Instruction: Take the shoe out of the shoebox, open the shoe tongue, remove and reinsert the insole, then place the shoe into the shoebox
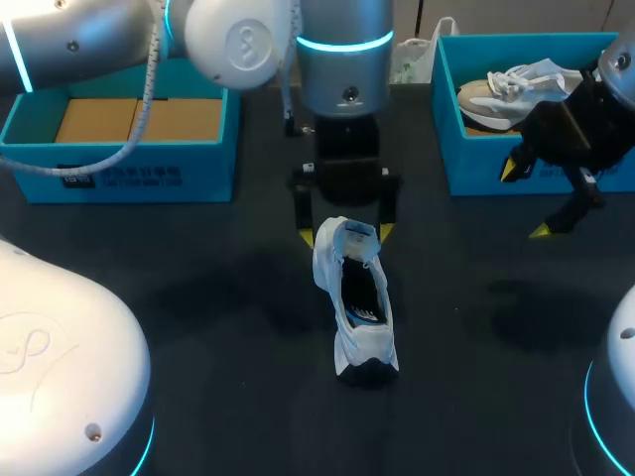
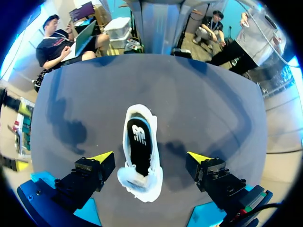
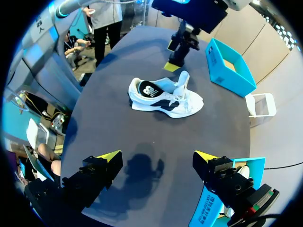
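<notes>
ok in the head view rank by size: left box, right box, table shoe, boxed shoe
1. left box and right box: look alike, and the right arm covers part of the right one
2. table shoe
3. boxed shoe, partly hidden

Left shoebox (image 1: 119,164): far wall and part of the interior covered by left arm (image 1: 89,40) and cable (image 1: 149,89).
Right shoebox (image 1: 476,169): right end behind right gripper (image 1: 526,200); cut off by the edge.
Second shoe (image 1: 501,94): right part hidden by right arm (image 1: 620,69).
Shoe (image 1: 357,297): underside unseen in all 3 views.
</notes>
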`<state>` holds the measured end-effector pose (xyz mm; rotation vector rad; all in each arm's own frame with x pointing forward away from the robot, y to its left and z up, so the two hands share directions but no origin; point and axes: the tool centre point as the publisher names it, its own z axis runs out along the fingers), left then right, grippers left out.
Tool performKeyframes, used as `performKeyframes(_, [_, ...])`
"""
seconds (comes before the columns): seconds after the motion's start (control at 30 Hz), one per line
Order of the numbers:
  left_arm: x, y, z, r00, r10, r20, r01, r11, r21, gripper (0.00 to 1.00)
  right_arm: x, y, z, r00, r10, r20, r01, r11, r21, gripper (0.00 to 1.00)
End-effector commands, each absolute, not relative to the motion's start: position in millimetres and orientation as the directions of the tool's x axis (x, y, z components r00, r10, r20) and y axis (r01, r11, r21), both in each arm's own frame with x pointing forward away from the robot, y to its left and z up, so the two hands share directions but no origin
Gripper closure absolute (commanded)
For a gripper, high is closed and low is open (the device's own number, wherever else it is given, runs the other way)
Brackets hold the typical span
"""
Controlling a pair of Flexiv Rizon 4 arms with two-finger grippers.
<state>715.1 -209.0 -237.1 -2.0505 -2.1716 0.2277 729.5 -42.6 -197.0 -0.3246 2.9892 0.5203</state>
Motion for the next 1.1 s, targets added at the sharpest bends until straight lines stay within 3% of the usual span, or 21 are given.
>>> performKeyframes(0.03, [704.0, -218.7, -245.0, -0.030, 0.999, 0.024, 0.984, 0.033, -0.176, 0.51, 728.5, -42.4, -197.4, -0.973, -0.191, -0.126, -0.222, 0.920, 0.322, 0.00])
performKeyframes(0.07, [703.2, -220.3, -247.1, -0.029, 0.999, 0.022, 0.984, 0.032, -0.177, 0.65, 728.5, -42.4, -197.4, -0.973, -0.191, -0.126, -0.222, 0.920, 0.322, 0.00])
performKeyframes(0.1, [702.1, -222.4, -250.3, -0.017, 1.000, 0.017, 0.986, 0.020, -0.167, 1.00, 728.5, -42.4, -197.4, -0.973, -0.191, -0.126, -0.222, 0.920, 0.322, 0.00])
performKeyframes(0.73, [700.0, -226.0, -319.3, 0.040, 0.999, 0.005, 0.990, -0.039, -0.137, 1.00, 728.5, -42.4, -197.4, -0.973, -0.191, -0.126, -0.222, 0.920, 0.322, 0.00])
performKeyframes(1.1, [697.9, -227.3, -345.7, 0.007, 1.000, -0.014, 0.999, -0.008, -0.034, 1.00, 728.5, -42.4, -197.4, -0.973, -0.191, -0.126, -0.222, 0.920, 0.322, 0.00])
